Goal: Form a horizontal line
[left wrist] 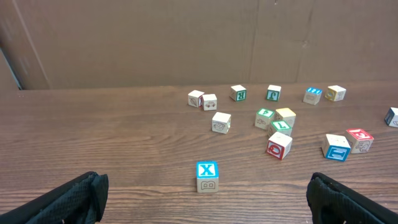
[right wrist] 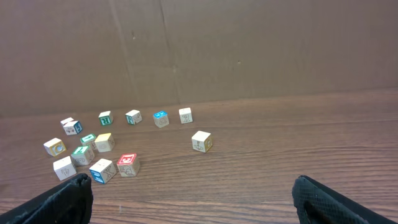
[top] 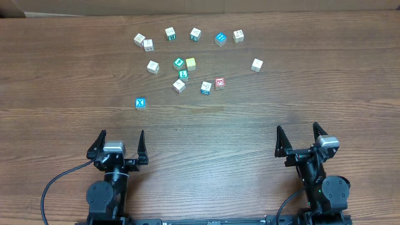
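Observation:
No row of cubes stands on the table; the cubes lie scattered at the far middle. A green cube with a white mark [top: 179, 63] [left wrist: 265, 117] touches a plain yellow cube [top: 190, 63]. Just nearer sit a green "L" cube [top: 183, 75] [left wrist: 280, 127] and a white-topped cube [top: 179, 85] [left wrist: 279, 146] with a red side. A red-topped cube [top: 219, 82] [right wrist: 127, 163] lies to their right. My left gripper [top: 122, 139] [left wrist: 208, 205] and right gripper [top: 297, 132] [right wrist: 193, 202] hang above the table near the front edge, both open and empty, far from the cubes.
A blue "X" cube [top: 140, 103] [left wrist: 206, 176] stands alone ahead of the left gripper. A blue-sided cube [top: 205, 87] sits beside the red-topped one. Several more cubes form a loose arc at the back [top: 195, 34], and a lone one [top: 257, 64] lies to the right.

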Controlling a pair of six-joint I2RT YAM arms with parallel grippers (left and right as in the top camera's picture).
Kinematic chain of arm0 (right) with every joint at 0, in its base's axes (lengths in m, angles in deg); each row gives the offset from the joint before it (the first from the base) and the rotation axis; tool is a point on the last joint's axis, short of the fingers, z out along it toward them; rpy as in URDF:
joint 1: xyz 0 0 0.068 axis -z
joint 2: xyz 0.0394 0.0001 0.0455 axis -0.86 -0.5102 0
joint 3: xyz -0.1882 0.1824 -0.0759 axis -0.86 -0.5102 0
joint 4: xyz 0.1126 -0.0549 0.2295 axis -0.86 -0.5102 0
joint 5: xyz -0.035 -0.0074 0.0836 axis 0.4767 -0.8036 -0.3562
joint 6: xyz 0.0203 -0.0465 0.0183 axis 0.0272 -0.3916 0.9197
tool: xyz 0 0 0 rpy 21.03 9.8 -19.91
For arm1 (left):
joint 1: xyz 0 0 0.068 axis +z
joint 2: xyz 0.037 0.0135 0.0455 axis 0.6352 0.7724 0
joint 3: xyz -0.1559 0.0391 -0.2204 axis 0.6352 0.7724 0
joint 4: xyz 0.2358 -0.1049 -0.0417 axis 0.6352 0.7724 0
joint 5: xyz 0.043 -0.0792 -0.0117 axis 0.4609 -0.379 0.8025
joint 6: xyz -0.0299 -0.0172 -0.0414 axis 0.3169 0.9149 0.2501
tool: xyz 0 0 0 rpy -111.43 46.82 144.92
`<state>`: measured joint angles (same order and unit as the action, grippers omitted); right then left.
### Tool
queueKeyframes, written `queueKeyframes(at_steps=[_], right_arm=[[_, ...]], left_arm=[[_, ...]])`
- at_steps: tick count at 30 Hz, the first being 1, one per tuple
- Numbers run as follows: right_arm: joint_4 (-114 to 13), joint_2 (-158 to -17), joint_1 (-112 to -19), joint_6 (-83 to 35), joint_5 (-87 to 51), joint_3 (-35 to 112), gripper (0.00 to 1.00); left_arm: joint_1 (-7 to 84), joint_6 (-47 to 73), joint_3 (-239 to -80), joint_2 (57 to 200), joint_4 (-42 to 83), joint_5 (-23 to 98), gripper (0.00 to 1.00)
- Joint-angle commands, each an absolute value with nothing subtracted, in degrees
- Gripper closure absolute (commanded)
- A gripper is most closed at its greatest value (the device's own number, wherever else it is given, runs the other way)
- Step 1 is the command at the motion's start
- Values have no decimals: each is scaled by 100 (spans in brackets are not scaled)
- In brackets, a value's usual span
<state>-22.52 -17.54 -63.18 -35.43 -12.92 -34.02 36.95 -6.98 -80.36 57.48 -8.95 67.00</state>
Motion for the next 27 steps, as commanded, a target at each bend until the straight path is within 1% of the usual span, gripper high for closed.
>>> queueKeyframes(at_steps=[1,13,19,23,27], right_arm=[[-2206,-1687,-6349,-3589,-1284,-3456,0],[-2206,-1687,-6349,-3589,-1284,-3456,0],[-2206,-1687,-6349,-3589,-1284,-3456,0],[-2206,-1687,-6349,-3589,-1284,-3456,0],[-2206,-1687,-6349,-3589,-1284,-3456,0]], left_arm=[[3717,-582,-8017,5687,-911,6689,1],[3717,-580,-8017,5687,-959,6672,0],[3717,-586,-8091,5687,-1295,5572,0],[3717,-634,-8425,5687,-1295,5273,0],[3717,-630,-9223,5761,-749,5159,0]])
